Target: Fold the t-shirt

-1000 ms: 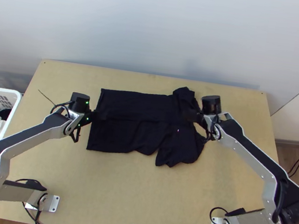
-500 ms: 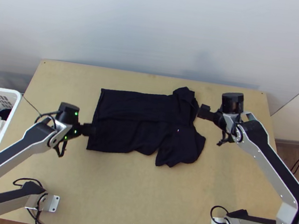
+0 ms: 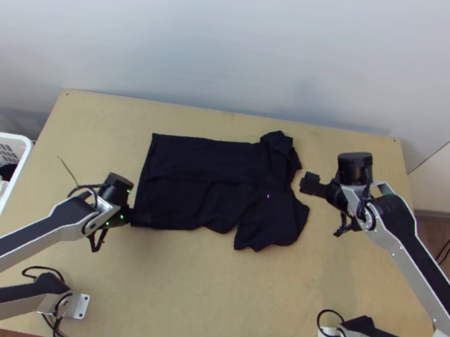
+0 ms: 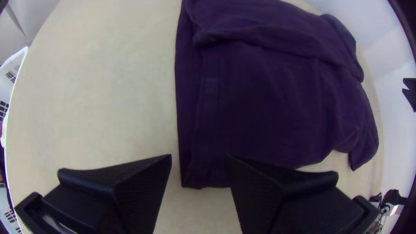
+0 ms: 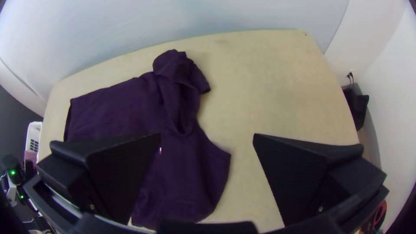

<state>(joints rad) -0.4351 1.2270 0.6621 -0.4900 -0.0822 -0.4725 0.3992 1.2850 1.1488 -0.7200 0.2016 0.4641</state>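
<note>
My left gripper is at the near left corner of the black t-shirt. In the left wrist view the same gripper stands open, and the shirt's hem corner lies between and beyond its fingers. Off the shirt's right side is my right gripper; in the right wrist view this gripper is wide open above the shirt and bare wood. The shirt lies sideways, its far part folded over lengthwise, with the sleeve and collar end bunched at the right.
A white basket with white and dark clothes stands at the table's left. The wooden table has bare surface in front of the shirt and to its right. A pale wall rises behind it.
My left gripper has let go of or left the shirt's left edge and moved toward the near left corner. The right gripper has drawn back to the right, off the shirt.
</note>
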